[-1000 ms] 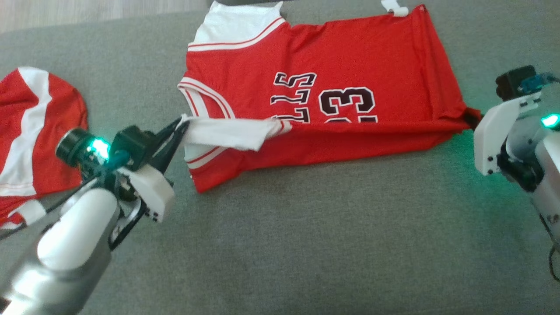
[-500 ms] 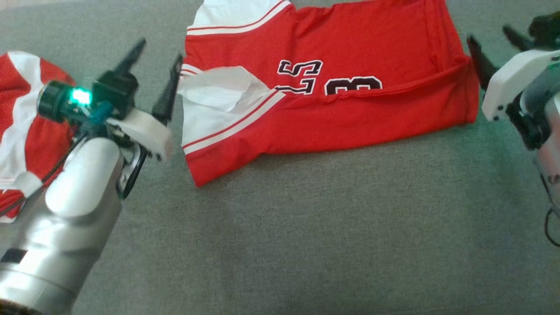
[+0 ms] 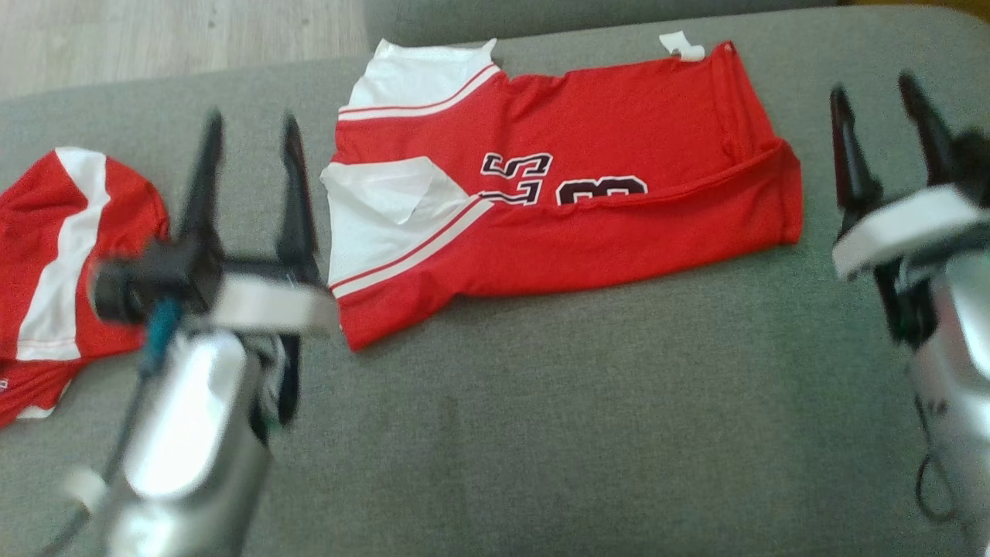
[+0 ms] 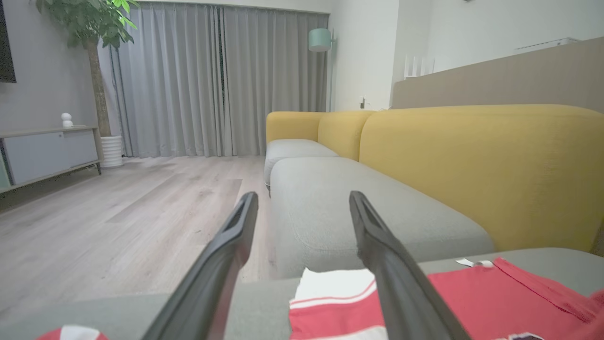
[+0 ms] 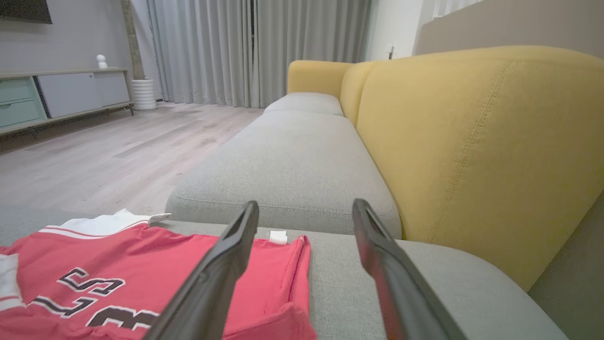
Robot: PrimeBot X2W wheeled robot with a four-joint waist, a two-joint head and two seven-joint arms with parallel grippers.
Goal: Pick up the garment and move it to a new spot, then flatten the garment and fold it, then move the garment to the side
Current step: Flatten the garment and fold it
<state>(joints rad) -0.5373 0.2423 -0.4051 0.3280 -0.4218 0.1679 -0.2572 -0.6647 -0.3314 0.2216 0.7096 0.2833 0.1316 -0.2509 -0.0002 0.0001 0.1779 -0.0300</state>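
Red basketball jersey [image 3: 588, 224], folded lengthwise, lies flat on the grey sofa cushion [image 3: 541, 433] toward 12 o'clock in the head view; left claw [image 3: 251, 120] just beside its 9 o'clock end, right claw [image 3: 874, 87] near its 3 o'clock end; both claws spread wide, holding nothing; second red-and-white garment [image 3: 69, 255] at far 9 o'clock.

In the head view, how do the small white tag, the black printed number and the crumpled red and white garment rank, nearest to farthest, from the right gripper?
1. Small white tag, at the red jersey's far right corner, closest to the right gripper.
2. Black printed number, mid-jersey.
3. Crumpled red and white garment, far left.
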